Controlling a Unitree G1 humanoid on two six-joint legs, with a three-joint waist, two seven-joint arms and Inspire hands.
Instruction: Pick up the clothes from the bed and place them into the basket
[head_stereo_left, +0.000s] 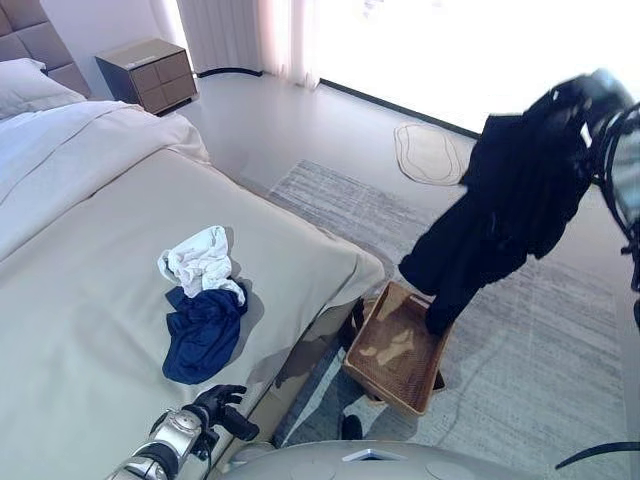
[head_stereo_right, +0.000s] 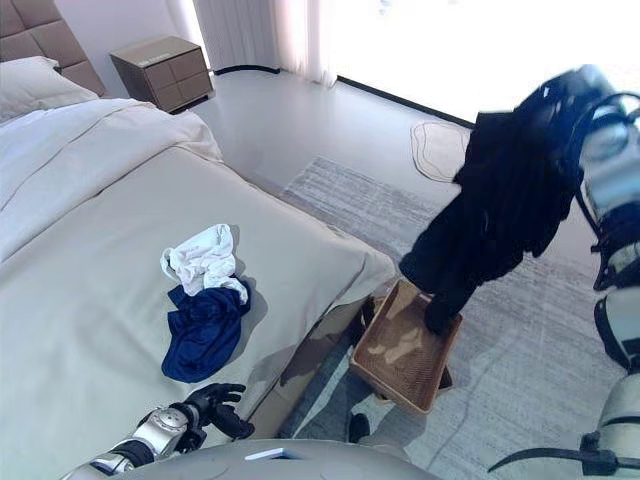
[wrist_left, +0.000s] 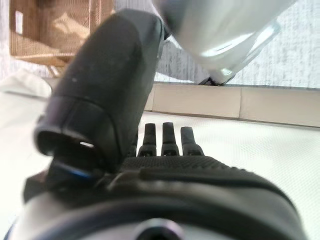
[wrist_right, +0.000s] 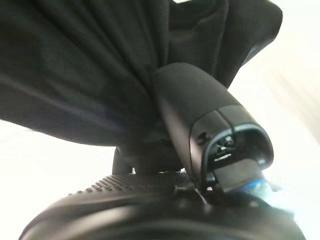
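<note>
My right hand (head_stereo_left: 585, 100) is raised high at the right and is shut on a black garment (head_stereo_left: 510, 200), which hangs down with its lower end touching the inside of the brown wicker basket (head_stereo_left: 385, 375) on the floor by the bed's corner. In the right wrist view the thumb (wrist_right: 200, 115) presses into the black cloth (wrist_right: 100, 65). A white garment (head_stereo_left: 200, 260) and a dark blue garment (head_stereo_left: 205, 330) lie bunched together on the beige bed (head_stereo_left: 90, 300). My left hand (head_stereo_left: 220, 405) rests low at the bed's near edge, fingers relaxed, holding nothing.
A grey rug (head_stereo_left: 540, 350) lies under the basket. A small oval mat (head_stereo_left: 430, 152) lies on the floor by the bright window. A bedside cabinet (head_stereo_left: 150, 72) stands at the back, beside the pillow (head_stereo_left: 30, 88) and padded headboard.
</note>
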